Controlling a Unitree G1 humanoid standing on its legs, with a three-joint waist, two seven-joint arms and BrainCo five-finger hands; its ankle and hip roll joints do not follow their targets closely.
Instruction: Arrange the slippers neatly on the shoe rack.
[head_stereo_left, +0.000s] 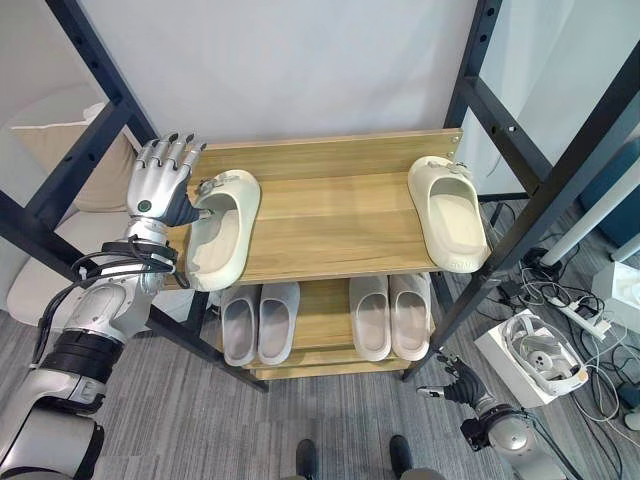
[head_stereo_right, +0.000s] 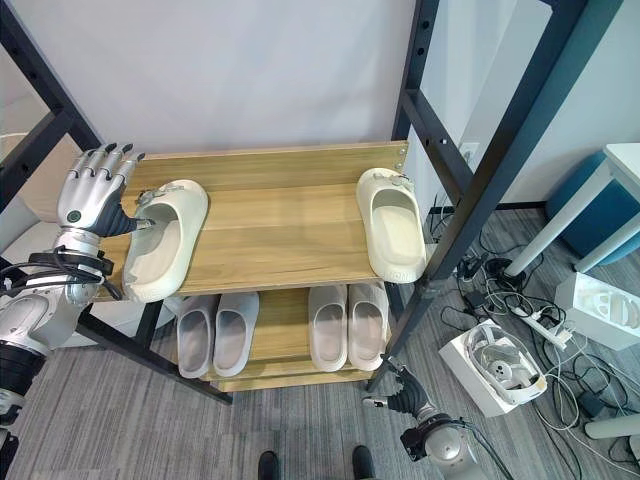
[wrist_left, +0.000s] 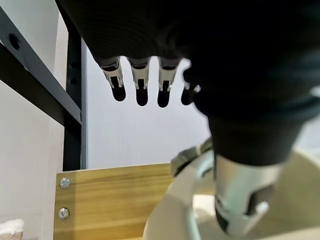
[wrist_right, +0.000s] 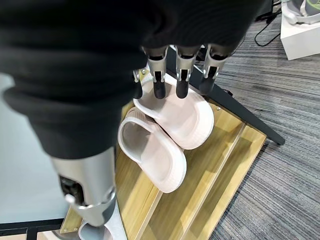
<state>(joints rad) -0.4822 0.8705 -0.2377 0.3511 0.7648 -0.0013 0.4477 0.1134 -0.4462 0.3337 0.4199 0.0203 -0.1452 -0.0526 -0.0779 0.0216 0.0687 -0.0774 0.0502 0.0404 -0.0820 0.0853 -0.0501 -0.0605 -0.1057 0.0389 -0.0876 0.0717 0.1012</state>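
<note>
1. The left hand (head_stereo_left: 160, 180), fingers straight and spread, thumb hooked inside the cream slipper (head_stereo_left: 222, 228) at nine o'clock on the top shelf (head_stereo_left: 330, 215).
2. Its mate (head_stereo_left: 448, 212) sits at three o'clock, well apart.
3. The right hand (head_stereo_left: 455, 383) hangs low, fingers relaxed.
4. Next, I'd guess: slide the left one toward its mate.

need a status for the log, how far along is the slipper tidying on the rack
Done: two grey slipper pairs sit side by side on the lower shelf. In hand: the left hand, fingers straight, thumb inside the left cream slipper, which overhangs the top shelf edge. Left: bringing it together with the right cream slipper at the far end. The right hand hangs low, idle.
</note>
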